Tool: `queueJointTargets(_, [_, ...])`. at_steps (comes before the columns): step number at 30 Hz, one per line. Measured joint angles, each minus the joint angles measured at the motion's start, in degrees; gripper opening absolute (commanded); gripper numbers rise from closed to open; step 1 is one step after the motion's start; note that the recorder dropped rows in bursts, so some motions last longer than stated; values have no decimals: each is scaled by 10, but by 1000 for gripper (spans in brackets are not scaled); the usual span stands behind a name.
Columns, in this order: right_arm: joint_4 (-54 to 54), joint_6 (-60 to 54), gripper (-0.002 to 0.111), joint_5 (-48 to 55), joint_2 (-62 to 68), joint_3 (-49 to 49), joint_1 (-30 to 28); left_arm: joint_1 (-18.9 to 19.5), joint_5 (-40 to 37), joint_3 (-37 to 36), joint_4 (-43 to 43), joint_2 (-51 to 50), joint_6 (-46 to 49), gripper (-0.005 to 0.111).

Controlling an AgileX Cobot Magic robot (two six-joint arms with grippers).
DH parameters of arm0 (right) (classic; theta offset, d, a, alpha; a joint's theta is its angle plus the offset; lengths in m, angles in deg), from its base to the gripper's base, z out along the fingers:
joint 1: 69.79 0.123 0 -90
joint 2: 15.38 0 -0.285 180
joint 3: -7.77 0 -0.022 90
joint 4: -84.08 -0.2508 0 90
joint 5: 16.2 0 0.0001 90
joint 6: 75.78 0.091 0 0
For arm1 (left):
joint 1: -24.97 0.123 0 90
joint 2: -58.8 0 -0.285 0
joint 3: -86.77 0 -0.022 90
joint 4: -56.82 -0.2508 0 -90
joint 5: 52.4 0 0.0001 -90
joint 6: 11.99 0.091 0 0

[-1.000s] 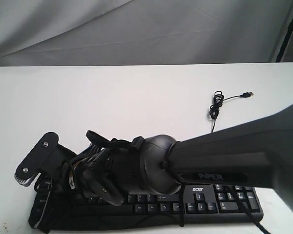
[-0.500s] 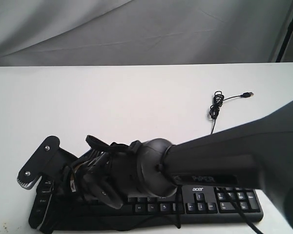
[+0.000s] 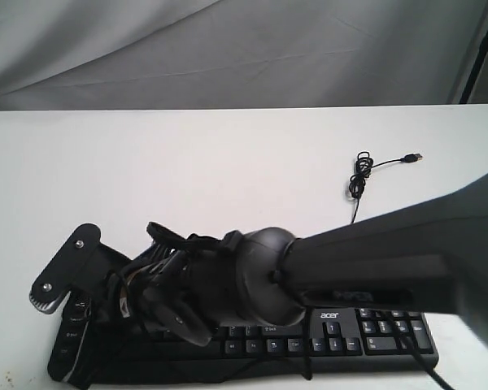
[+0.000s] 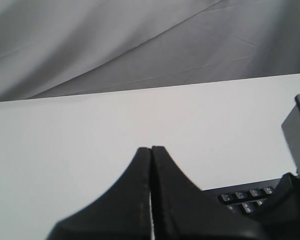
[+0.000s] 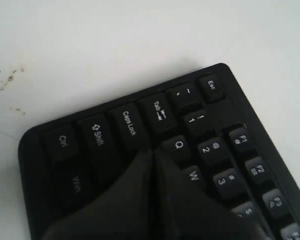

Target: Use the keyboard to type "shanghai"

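A white bench [image 3: 187, 162] runs back to a creased grey cloth [image 3: 228, 49] hung behind its far edge. The keyboard [image 3: 350, 341] lies along the bench edge nearest the exterior camera, and its cable [image 3: 359, 175] coils further back towards the right edge. The exterior view shows the right arm [image 3: 390, 260] reaching across to the keyboard's left end. The right wrist view gives legends and small specks [image 5: 10, 77] on the bench. There the right gripper [image 5: 152, 152] has its fingers pressed together, tips meeting just beside Caps Lock, under Q. The left gripper [image 4: 151, 150] is closed too, empty, over bare bench beside the keys.
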Motion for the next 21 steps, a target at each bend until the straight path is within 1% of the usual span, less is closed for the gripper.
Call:
queueJointTargets(5, [3, 0, 0, -31, -73, -85, -26, 0, 0, 0, 0, 0, 0, 0])
queueJointTargets(9, [-6, 1, 0, -57, -129, -162, -62, 0, 0, 0, 0, 0, 0, 0])
queueJointTargets(13, [-14, 11, 0, -98, -156, -230, -96, 0, 0, 0, 0, 0, 0, 0])
queueJointTargets(16, [-18, 15, 0, -121, -159, -253, -103, 0, 0, 0, 0, 0, 0, 0])
queueJointTargets(21, [-20, 15, 0, -137, -142, -256, -103, 0, 0, 0, 0, 0, 0, 0])
